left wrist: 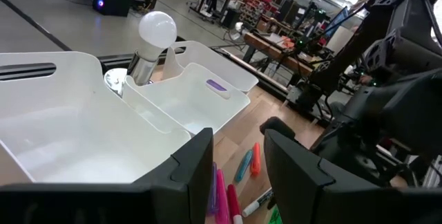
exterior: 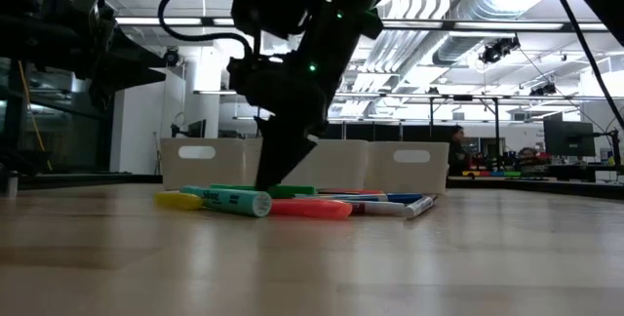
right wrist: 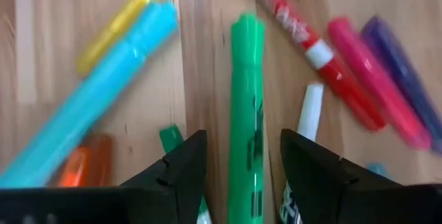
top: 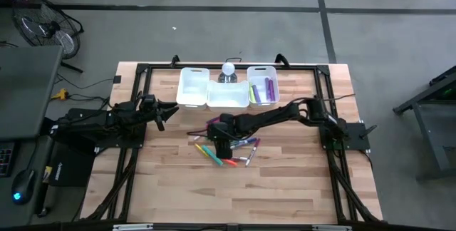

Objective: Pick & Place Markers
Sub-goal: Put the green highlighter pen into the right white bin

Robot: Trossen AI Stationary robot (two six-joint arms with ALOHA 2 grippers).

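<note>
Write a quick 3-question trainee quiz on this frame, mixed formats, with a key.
1. True or false: the right end effector has its fingers straddling a green marker that lies on the table.
2. Multiple choice: which of the three white bins already holds markers? A) the left bin B) the middle bin C) the right bin
3. Fill in: the left end effector waits beside the ____ bin, away from the pile of markers.

Key: 1 true. 2 C: purple and yellow-green markers lie in it. 3 left.
</note>
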